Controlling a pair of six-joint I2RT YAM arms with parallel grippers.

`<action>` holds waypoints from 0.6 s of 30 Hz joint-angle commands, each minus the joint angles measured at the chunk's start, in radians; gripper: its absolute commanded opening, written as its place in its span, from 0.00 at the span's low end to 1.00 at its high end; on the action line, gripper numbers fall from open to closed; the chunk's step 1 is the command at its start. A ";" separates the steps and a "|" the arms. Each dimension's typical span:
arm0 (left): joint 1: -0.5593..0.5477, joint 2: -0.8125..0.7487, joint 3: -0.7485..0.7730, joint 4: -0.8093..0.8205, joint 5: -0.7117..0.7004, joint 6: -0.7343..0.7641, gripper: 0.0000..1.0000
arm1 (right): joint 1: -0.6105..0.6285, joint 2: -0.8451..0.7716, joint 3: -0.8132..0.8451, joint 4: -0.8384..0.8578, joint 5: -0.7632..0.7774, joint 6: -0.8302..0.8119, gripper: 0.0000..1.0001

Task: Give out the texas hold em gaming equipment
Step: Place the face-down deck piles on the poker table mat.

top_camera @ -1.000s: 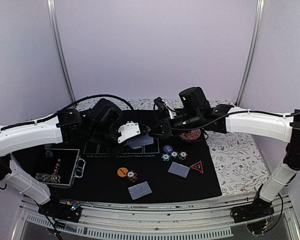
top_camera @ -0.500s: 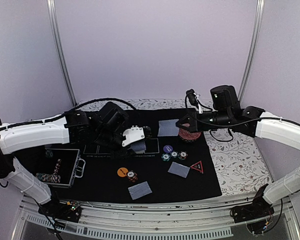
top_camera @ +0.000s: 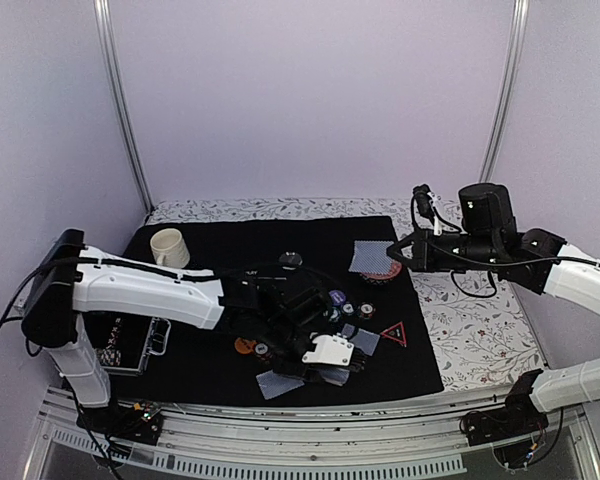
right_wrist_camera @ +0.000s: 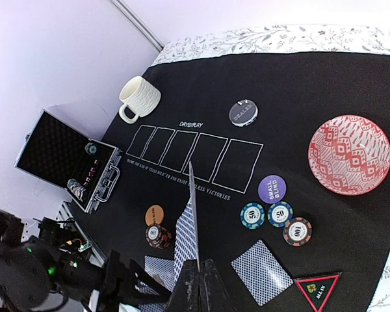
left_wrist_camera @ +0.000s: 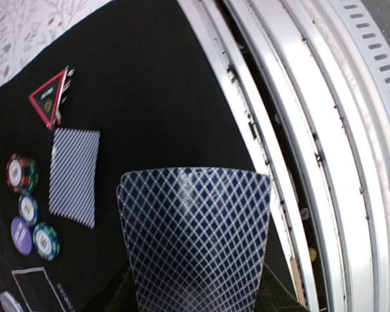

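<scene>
My left gripper (top_camera: 326, 367) is shut on playing cards (left_wrist_camera: 195, 240) with blue patterned backs, low over the mat's front edge. My right gripper (top_camera: 395, 250) is shut on one playing card (top_camera: 368, 257), seen edge-on in the right wrist view (right_wrist_camera: 194, 214), held high over the red bowl. On the black mat (top_camera: 210, 290) lie two face-down cards (top_camera: 280, 381) (top_camera: 358, 340), the red-edged triangle marker (top_camera: 394, 333), a purple disc (right_wrist_camera: 272, 188), three striped chips (right_wrist_camera: 279, 214), an orange disc (right_wrist_camera: 154, 215) with a chip stack (right_wrist_camera: 157, 235), and a black disc (right_wrist_camera: 242, 112).
A cream mug (top_camera: 167, 247) stands at the mat's back left. An open metal chip case (top_camera: 130, 345) lies at the left. The red patterned bowl (right_wrist_camera: 350, 155) sits at the right. The table's metal rail (left_wrist_camera: 299, 130) runs just past the front edge.
My left arm has swung from the mat's back left to its front middle, cards still held. My right gripper has drawn back to the right with its card.
</scene>
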 commanded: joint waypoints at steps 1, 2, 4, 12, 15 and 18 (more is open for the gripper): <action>-0.053 0.111 0.090 0.041 0.033 0.074 0.47 | -0.007 -0.014 -0.016 -0.010 0.014 0.016 0.02; -0.054 0.135 0.102 0.039 0.028 0.076 0.46 | -0.007 -0.016 -0.017 -0.011 0.013 0.016 0.02; -0.054 0.175 0.122 0.039 0.008 0.078 0.46 | -0.008 -0.017 -0.019 -0.012 0.011 0.015 0.02; -0.054 0.257 0.157 0.036 -0.038 0.084 0.60 | -0.007 -0.013 -0.021 -0.012 -0.008 0.019 0.02; -0.054 0.241 0.143 0.052 -0.043 0.083 0.77 | -0.008 -0.010 -0.021 -0.012 -0.013 0.018 0.02; -0.054 0.211 0.118 0.087 -0.055 0.079 0.93 | -0.008 -0.008 -0.019 -0.012 -0.018 0.015 0.02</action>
